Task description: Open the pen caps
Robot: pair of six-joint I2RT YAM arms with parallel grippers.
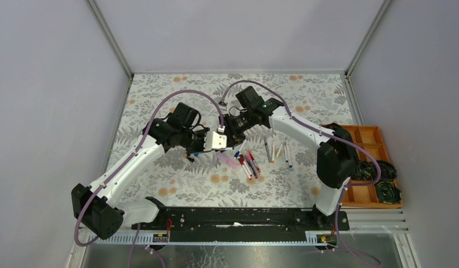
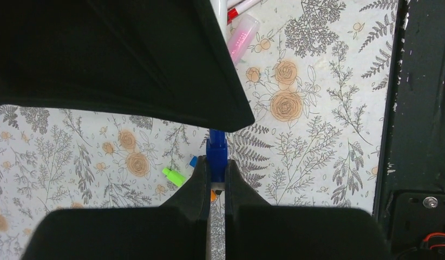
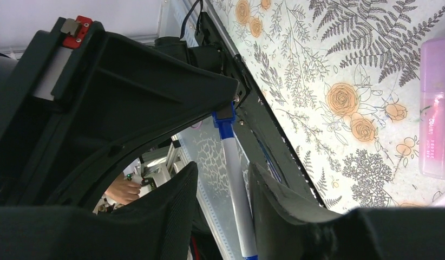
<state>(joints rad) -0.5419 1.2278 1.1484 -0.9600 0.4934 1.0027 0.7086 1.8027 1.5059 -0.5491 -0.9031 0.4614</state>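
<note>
**A:** What step is this?

**B:** Above the floral tabletop (image 1: 160, 95), at frame centre, the left end effector (image 2: 216, 168) pinches the blue cap (image 2: 216, 151) of a pen (image 3: 236, 189). The right end effector (image 3: 223, 168) straddles its white barrel; I cannot tell whether it clamps.

**A:** Next?

**B:** Likely a firm barrel grip, then a straight pull apart.

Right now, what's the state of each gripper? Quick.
Left gripper: closed on the blue pen cap.
Right gripper: open, fingers either side of the white pen barrel, with a gap showing beside it.
</note>
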